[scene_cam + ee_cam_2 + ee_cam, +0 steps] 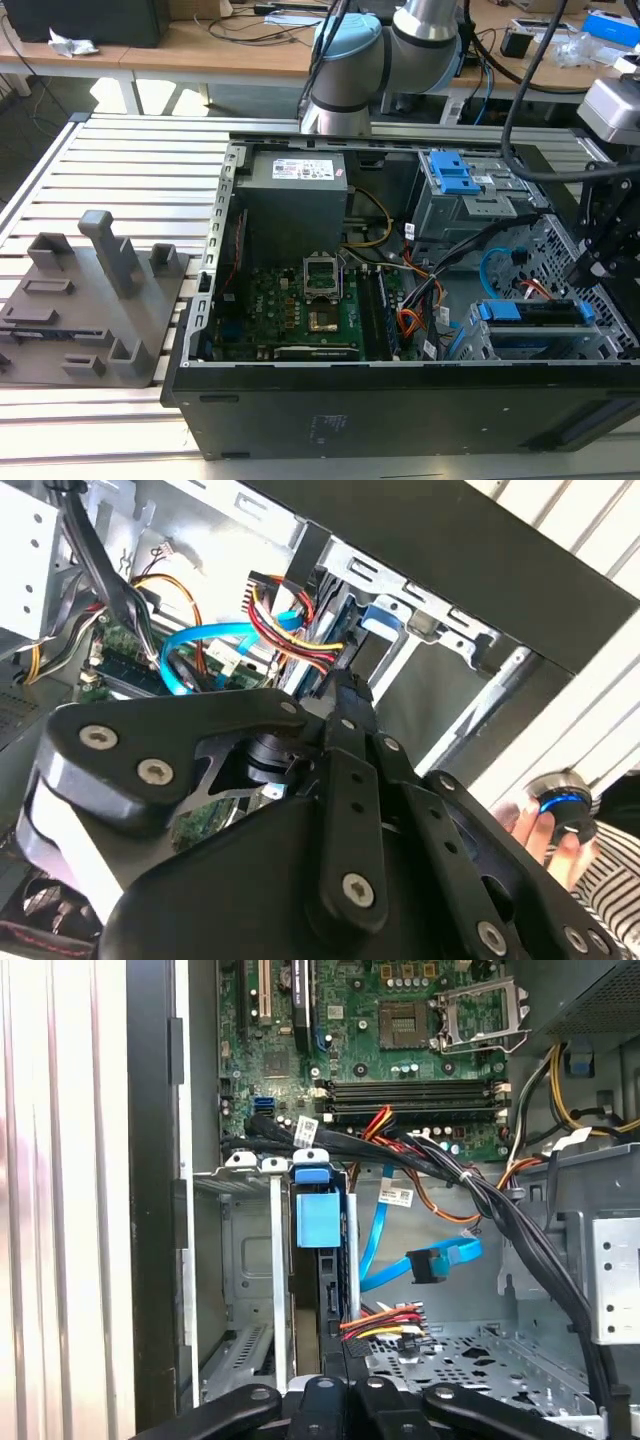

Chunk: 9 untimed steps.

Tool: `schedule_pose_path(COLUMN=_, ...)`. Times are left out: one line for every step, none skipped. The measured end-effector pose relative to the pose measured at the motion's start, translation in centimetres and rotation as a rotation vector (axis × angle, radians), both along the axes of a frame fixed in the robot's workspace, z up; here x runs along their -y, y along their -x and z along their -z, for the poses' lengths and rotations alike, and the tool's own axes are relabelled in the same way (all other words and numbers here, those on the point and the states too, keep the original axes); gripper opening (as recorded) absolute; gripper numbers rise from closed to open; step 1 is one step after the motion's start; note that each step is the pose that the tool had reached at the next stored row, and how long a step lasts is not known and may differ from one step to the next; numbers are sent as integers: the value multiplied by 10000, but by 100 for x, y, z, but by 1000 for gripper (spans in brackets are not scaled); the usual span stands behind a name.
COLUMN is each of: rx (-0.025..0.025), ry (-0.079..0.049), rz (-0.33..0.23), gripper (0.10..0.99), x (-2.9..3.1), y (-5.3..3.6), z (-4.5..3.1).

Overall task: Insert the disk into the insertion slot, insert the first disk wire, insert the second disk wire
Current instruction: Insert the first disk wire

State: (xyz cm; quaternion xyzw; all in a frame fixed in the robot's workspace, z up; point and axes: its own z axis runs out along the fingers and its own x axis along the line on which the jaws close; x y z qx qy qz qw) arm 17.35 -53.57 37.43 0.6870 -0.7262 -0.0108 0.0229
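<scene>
The disk (530, 311), framed in blue, sits inside the insertion slot (520, 345), a light grey cage at the case's front corner. The first wrist view looks along the disk's blue carrier (318, 1222) between the cage walls (245, 1260). My gripper (583, 272) hangs just above the disk's rear end. Its fingers (347, 685) look shut, tips beside a red, yellow and black wire bundle (385, 1318) that ends at the disk's edge. They do not hold its plug. A thin orange-red wire (537, 289) curves down to the disk. A light blue cable (430, 1260) hangs loose nearby.
The open case holds the motherboard (300, 300), a power supply (295, 195) and a darker bay with a blue latch (455, 175). Thick black cables (500, 1220) cross beside the cage. A grey fixture (90, 300) stands on the slatted table. A person's hand (560, 830) holds a round device.
</scene>
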Motion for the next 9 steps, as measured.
schedule_pose_path(rx=0, ry=-3, rz=-1, gripper=106, x=0, y=5, z=-5)
schedule_pose_path(rx=0, ry=-5, rz=0, gripper=106, x=0, y=22, z=-5)
schedule_pose_path(rx=9, ry=-5, rz=-2, gripper=106, x=0, y=63, z=-6)
schedule_pose_path(rx=16, ry=-4, rz=-2, gripper=106, x=0, y=103, z=-7)
schedule_pose_path(rx=31, ry=-4, rz=0, gripper=106, x=0, y=173, z=-7)
schedule_pose_path(rx=42, ry=-5, rz=0, gripper=106, x=0, y=210, z=-6)
schedule_pose_path(rx=53, ry=-4, rz=-2, gripper=106, x=0, y=240, z=-7)
schedule_pose_path(rx=59, ry=-4, rz=0, gripper=106, x=1, y=253, z=-6)
schedule_pose_path(rx=59, ry=-4, rz=-1, gripper=106, x=1, y=253, z=-7)
